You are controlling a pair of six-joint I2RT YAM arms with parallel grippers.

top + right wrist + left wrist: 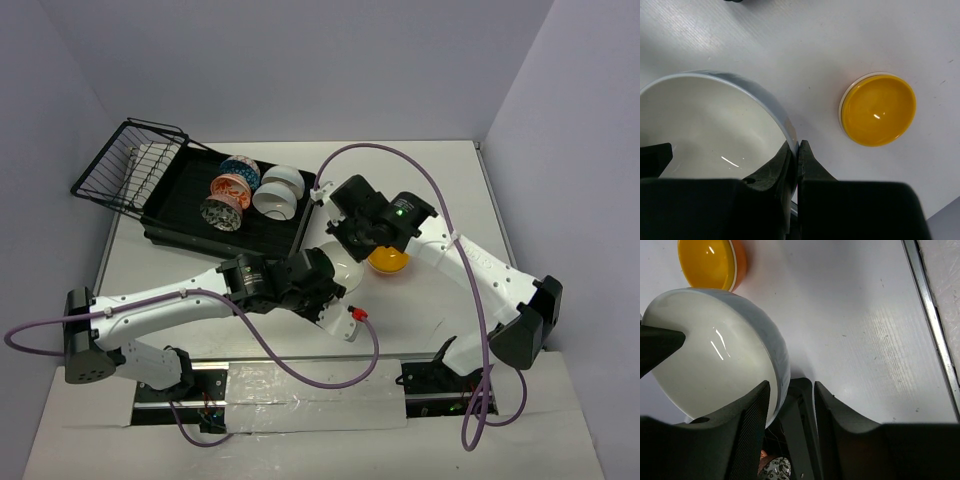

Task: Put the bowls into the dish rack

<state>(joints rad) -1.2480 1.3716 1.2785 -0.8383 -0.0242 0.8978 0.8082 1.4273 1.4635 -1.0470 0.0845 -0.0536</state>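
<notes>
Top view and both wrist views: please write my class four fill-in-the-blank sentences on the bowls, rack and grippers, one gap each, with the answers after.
1. In the top view the rack holds ___ bowls.
2. The right gripper is shut on the held bowl, which is ___ inside.
3. The jaws of the left gripper stand open astride that bowl's ___.
4. The yellow bowl sits on the ___, outside the rack.
Missing words: five; white; rim; table.

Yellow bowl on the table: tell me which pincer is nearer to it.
Right. The right pincer, clamped on the rim of the white bowl, sits just beside the yellow bowl. The left pincer straddles that rim on the side away from it.
</notes>
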